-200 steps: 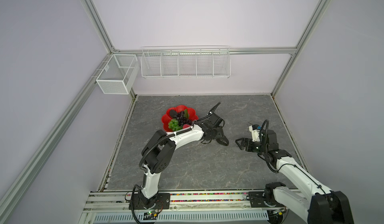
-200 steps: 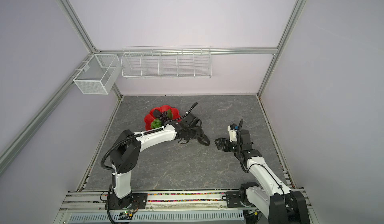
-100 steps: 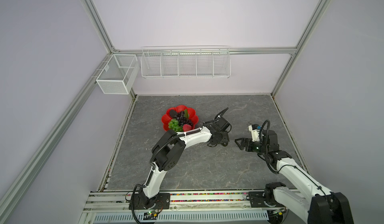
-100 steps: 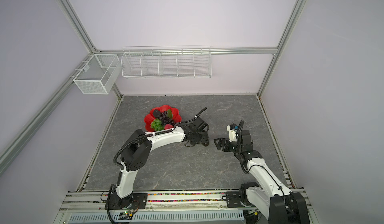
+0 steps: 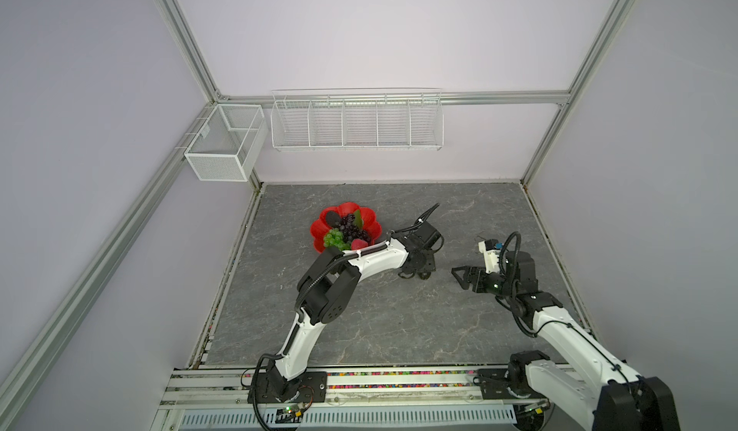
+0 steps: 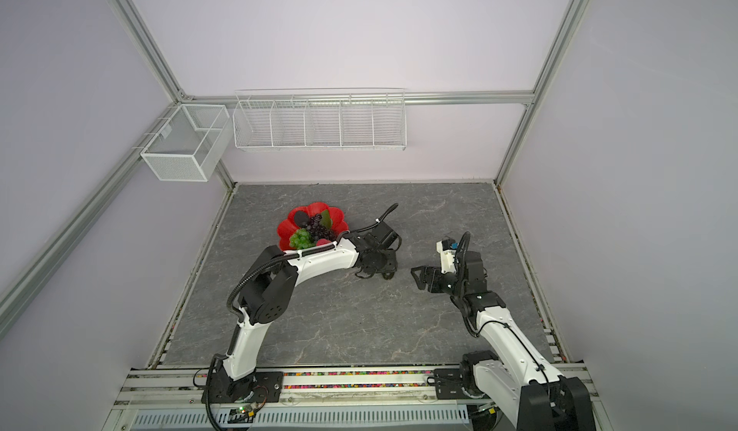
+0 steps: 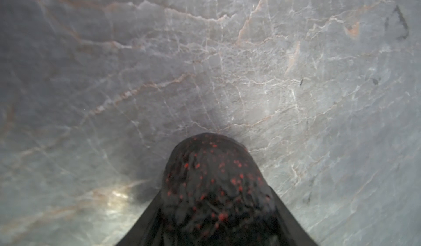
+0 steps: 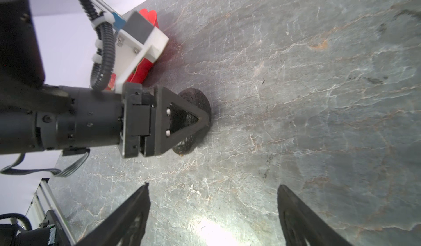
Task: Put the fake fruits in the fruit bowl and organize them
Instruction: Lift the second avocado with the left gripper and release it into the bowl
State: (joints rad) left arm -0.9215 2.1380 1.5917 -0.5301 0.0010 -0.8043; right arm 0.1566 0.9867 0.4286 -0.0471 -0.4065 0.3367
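Observation:
A dark bumpy avocado [image 7: 214, 176] with red flecks lies on the grey stone tabletop. My left gripper [image 5: 417, 275] points down over it, and its two black fingers press against the avocado's sides. In the right wrist view the avocado [image 8: 196, 96] shows behind the left gripper's triangular finger. The red fruit bowl [image 5: 319, 229] stands to the left behind it and holds a green grape bunch [image 5: 333, 238], a purple grape bunch [image 5: 351, 227], another avocado [image 5: 332, 219] and a red apple [image 5: 358, 244]. My right gripper [image 5: 459, 277] hovers open and empty to the right.
Two white wire baskets hang on the back wall, a long one [image 5: 357, 123] and a small one [image 5: 223, 147] at the left corner. Metal frame posts line the table's sides. The arms' base rail [image 5: 359, 381] runs along the front edge.
My left gripper has swung right, away from the bowl, come down over the avocado, and its jaws have narrowed onto it. The right arm has stayed put.

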